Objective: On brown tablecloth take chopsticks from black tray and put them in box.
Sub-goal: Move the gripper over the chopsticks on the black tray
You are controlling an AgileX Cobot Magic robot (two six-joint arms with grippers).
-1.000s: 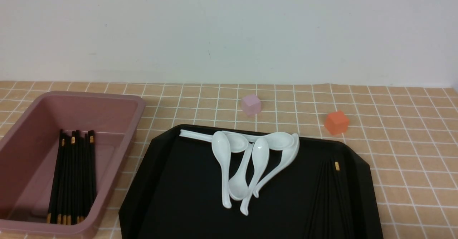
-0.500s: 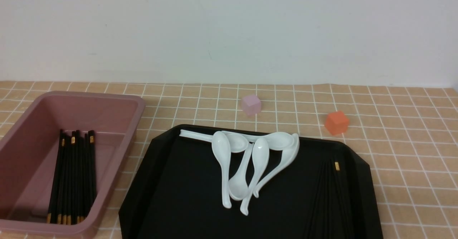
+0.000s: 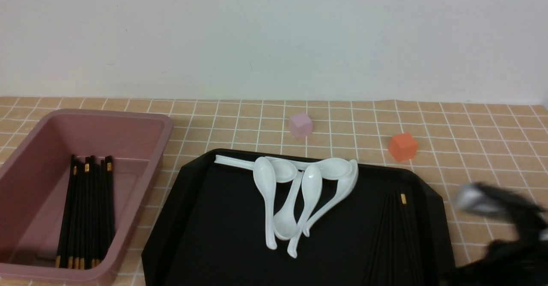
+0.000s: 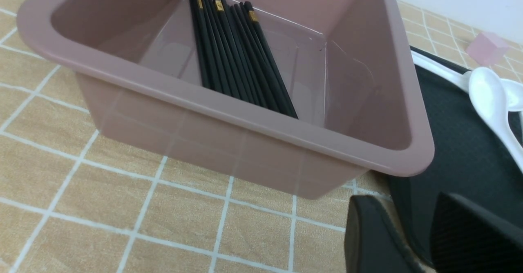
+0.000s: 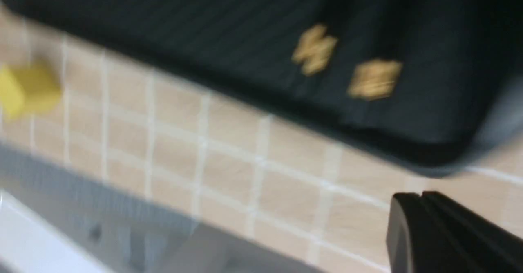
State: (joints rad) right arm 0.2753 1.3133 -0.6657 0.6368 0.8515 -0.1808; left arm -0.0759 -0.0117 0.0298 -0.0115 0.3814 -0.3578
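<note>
The black tray (image 3: 205, 217) lies on the brown tablecloth (image 3: 483, 149). A few black chopsticks (image 3: 396, 234) lie along the tray's right side, one gold band showing. The box (image 3: 141, 119) stands left of the tray with several chopsticks (image 3: 87, 209) inside; both also show in the left wrist view, the box (image 4: 253, 117) and its chopsticks (image 4: 233, 56). My left gripper (image 4: 412, 234) is open and empty beside the box's near corner, at the tray's edge. My right gripper (image 5: 421, 207) is shut and empty, over the cloth just outside the tray's rim (image 5: 429, 158), near gold-banded chopsticks (image 5: 374, 79). My right arm (image 3: 509, 239) is a blur.
Several white ceramic soup spoons (image 3: 295, 200) lie piled in the tray's far middle. A small pink cube (image 3: 300, 125) and an orange cube (image 3: 402, 146) sit on the cloth behind the tray. A yellow cube (image 5: 24, 89) sits near the table edge (image 5: 81, 207).
My right arm has come into the front view at the bottom right, beside the tray's right edge, moving fast. The chopsticks, spoons, box and cubes have not moved.
</note>
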